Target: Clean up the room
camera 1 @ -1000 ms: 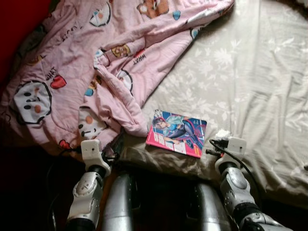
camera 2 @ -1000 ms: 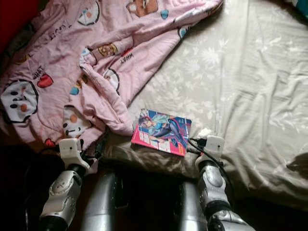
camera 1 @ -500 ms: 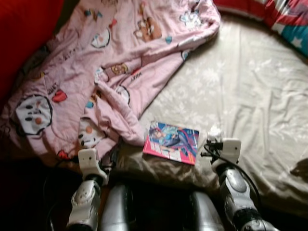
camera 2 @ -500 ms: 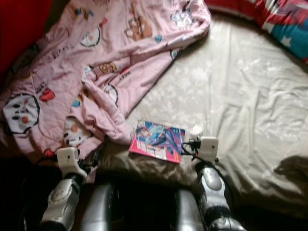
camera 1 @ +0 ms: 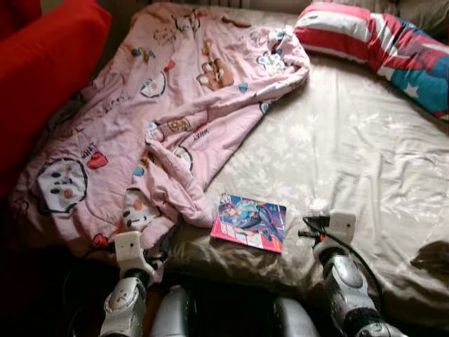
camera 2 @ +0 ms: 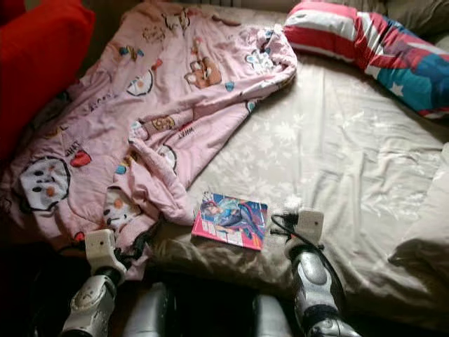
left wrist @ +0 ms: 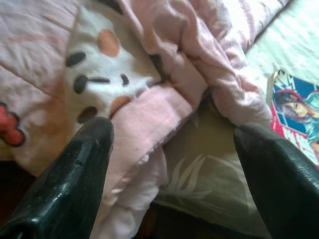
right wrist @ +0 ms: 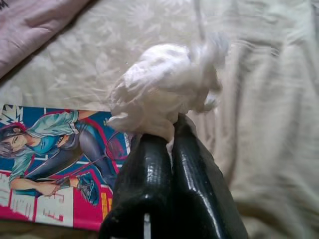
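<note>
I count one crumpled white tissue (right wrist: pixel 167 89), one comic book (camera 1: pixel 249 222), one pink cartoon-print blanket (camera 1: pixel 147 133), one striped pillow (camera 1: pixel 379 49) and two red cushions (camera 1: pixel 42 70), all on or beside the bed (camera 1: pixel 351 161).

My right pincer (right wrist: pixel 167 137) has its two black fingers pressed together on the lower edge of the tissue, pinching it well above the grey floral sheet, near the front edge of the bed and just to the right of the comic book. The wad has no clear long axis; it bulges up and away from the fingertips.

The comic book lies flat, cover up, its long side running roughly along the bed's front edge, slightly tilted. The blanket is heaped on the left half of the bed, one fold reaching down almost to the book's left corner.

My left pincer (left wrist: pixel 169 149) is spread wide, holding nothing, hovering at the bed's front edge before the blanket's hanging hem. The striped pillow sits at the far right corner, well apart from both pincers.
</note>
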`<state>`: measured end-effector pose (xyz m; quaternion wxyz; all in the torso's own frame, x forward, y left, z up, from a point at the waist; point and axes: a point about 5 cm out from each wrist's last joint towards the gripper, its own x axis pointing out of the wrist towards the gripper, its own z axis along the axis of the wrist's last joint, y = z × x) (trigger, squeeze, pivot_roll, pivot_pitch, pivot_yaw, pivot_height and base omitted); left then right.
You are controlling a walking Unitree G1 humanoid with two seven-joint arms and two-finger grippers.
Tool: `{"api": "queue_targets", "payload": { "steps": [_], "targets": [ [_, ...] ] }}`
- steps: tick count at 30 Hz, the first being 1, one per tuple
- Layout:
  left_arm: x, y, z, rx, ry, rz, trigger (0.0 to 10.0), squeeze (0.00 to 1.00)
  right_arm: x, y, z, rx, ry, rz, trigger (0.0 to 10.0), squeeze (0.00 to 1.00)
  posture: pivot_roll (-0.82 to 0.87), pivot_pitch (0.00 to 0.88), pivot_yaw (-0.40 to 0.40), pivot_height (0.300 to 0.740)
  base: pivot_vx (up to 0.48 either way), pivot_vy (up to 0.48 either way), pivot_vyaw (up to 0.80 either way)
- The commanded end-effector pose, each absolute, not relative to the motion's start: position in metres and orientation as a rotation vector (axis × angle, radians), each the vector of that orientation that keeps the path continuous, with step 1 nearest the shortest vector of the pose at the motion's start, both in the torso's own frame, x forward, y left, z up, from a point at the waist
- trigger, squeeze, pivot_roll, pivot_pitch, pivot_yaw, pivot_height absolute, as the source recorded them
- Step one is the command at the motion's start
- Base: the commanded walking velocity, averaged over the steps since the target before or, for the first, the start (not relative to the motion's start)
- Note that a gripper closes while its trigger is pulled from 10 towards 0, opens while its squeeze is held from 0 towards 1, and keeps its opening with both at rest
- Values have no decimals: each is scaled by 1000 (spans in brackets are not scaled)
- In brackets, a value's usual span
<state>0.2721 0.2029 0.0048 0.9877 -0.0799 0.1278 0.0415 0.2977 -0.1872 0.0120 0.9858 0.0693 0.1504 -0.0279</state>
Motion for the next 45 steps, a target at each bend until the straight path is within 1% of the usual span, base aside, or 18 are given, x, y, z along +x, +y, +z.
{"api": "queue_targets", "payload": {
  "steps": [1, 3, 7, 8, 12, 15, 17, 21, 24, 29, 30, 34, 40, 45],
  "targets": [
    [263, 206, -7, -154, 324, 98, 10000, 0, 287, -193, -1, 139, 373, -85, 10000, 0, -64, 149, 0, 740, 0, 0, 0],
    [262, 206, -10, -153, 344, 100, 10000, 0, 284, -194, -5, 136, 397, -90, 10000, 0, -65, 148, 2, 740, 0, 0, 0],
    [250, 210, -26, -120, 456, 106, 10000, 0, 268, -197, -20, 103, 492, -100, 10000, 0, -59, 139, 6, 740, 0, 0, 0],
    [244, 214, -32, -120, 502, 133, 10000, 0, 263, -198, -25, 100, 521, -111, 10000, 0, -63, 137, 6, 740, 0, 0, 0],
    [239, 214, -38, -122, 546, 142, 10000, 0, 255, -199, -32, 99, 570, -110, 10000, 0, -49, 147, 4, 740, 0, 0, 0],
    [227, 213, -49, -97, 638, 156, 10000, 0, 238, -200, -47, 72, 675, -107, 10000, 0, -28, 145, 0, 740, 0, 0, 0],
    [217, 214, -57, -112, 701, 192, 10000, 0, 226, -200, -56, 80, 731, -128, 10000, 0, -31, 149, 4, 740, 0, 0, 0],
    [213, 212, -61, -124, 724, 188, 10000, 0, 221, -197, -60, 108, 749, -128, 10000, 0, -36, 151, 13, 740, 0, 0, 0],
    [205, 209, -66, -121, 766, 177, 10000, 0, 212, -190, -66, 91, 793, -103, 10000, 0, -36, 156, 18, 740, 0, 0, 0],
    [197, 210, -71, -130, 787, 202, 10000, 0, 207, -186, -70, 74, 808, -58, 10000, 0, -38, 160, 19, 740, 0, 0, 0],
    [196, 215, -70, -94, 775, 210, 10000, 0, 204, -186, -71, 67, 814, -53, 10000, 0, -35, 165, 19, 740, 0, 0, 794],
    [193, 225, -69, -113, 778, 239, 10000, 0, 200, -189, -73, 87, 823, -82, 10000, 0, -28, 176, 20, 740, 0, 0, 794],
    [187, 228, -72, -105, 804, 246, 10000, 0, 198, -189, -74, 80, 831, -72, 10000, 0, -30, 187, 20, 740, 0, 0, 794],
    [183, 225, -75, -111, 823, 243, 10000, 0, 198, -188, -74, 83, 829, -73, 10000, 0, -36, 197, 19, 740, 0, 0, 794]
  ]
}}
